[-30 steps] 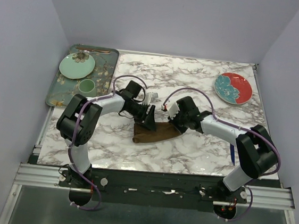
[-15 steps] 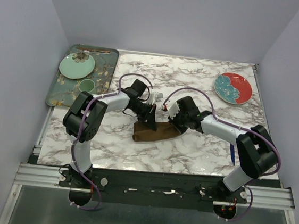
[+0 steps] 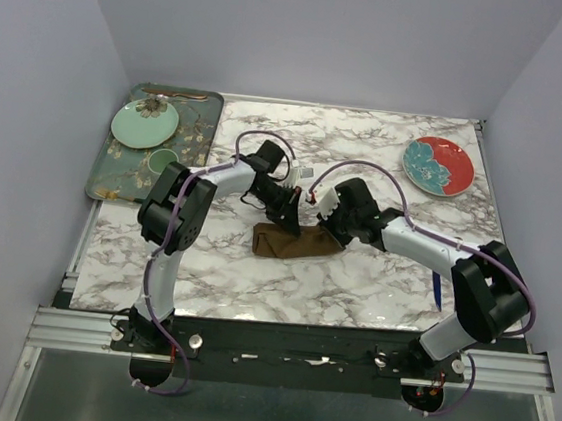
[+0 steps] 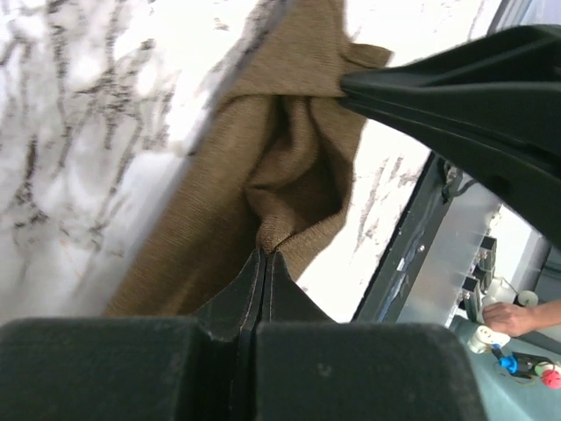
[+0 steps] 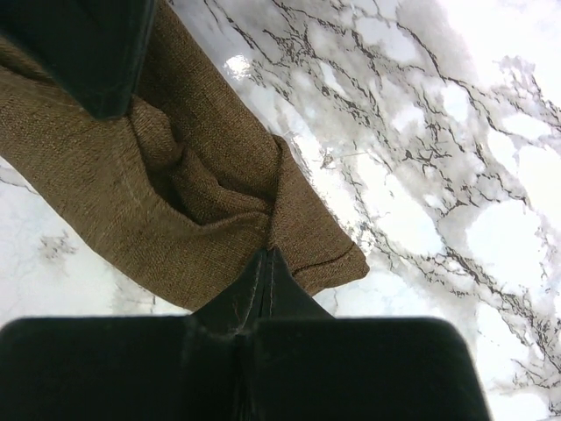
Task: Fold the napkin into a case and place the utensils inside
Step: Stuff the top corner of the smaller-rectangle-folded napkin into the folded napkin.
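One napkin, bunched into a short brown strip, lies mid-table; two utensils lie well apart: the blue-handled one by the right arm, the copper one at the tray's far rim; both arms bend inward; left gripper and right gripper each pinch the napkin's folds; a second ago the left jaws stood apart.

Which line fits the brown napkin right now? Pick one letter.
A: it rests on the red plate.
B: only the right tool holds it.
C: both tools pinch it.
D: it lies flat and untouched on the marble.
C: the left tool is closed on a bunched edge of the napkin, and the right tool is closed on another gathered edge of it.
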`<state>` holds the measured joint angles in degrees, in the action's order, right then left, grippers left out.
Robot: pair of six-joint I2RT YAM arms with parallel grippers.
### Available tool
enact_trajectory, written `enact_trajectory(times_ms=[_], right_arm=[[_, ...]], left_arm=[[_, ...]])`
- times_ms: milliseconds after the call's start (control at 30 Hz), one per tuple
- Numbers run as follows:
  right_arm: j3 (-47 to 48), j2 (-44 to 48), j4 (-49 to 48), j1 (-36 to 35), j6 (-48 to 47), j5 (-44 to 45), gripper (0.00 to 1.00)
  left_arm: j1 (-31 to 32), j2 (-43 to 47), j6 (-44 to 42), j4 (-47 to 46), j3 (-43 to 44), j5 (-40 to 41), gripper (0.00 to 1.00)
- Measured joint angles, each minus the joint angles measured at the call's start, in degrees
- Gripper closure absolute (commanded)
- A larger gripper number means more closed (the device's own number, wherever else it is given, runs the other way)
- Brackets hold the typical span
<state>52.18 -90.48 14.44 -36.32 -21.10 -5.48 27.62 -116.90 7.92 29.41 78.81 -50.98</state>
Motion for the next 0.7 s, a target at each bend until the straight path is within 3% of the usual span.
enact_trajectory(times_ms=[133, 167, 200, 400, 500, 700], right_arm=[[0.0, 0.0, -0.1, 0.0, 0.0, 0.0, 0.99], [0.0, -0.1, -0.1, 0.0, -0.1, 0.0, 0.95], [0.0, -0.2, -0.2, 0.0, -0.3, 0.0, 0.84], [0.3, -0.4, 0.0, 0.0, -0.7, 0.7, 0.57], [1.8, -0.2, 1.5, 0.0, -0.3, 0.8, 0.48], [4.6, 1.9, 2.2, -0.3, 0.1, -2.6, 0.44]], left_arm=[[-0.7, -3.8, 0.2, 0.3, 1.2, 0.0, 1.0], [-1.0, -5.0, 0.4, 0.3, 1.2, -0.1, 1.0], [-1.4, -6.0, 0.9, 0.3, 1.3, -1.0, 1.0], [-2.4, -7.9, 2.3, 0.7, 2.3, -4.1, 1.0], [-2.5, -8.2, 2.4, 0.7, 2.3, -4.4, 1.0], [-2.8, -9.0, 2.4, 1.5, 3.1, -5.4, 1.0]])
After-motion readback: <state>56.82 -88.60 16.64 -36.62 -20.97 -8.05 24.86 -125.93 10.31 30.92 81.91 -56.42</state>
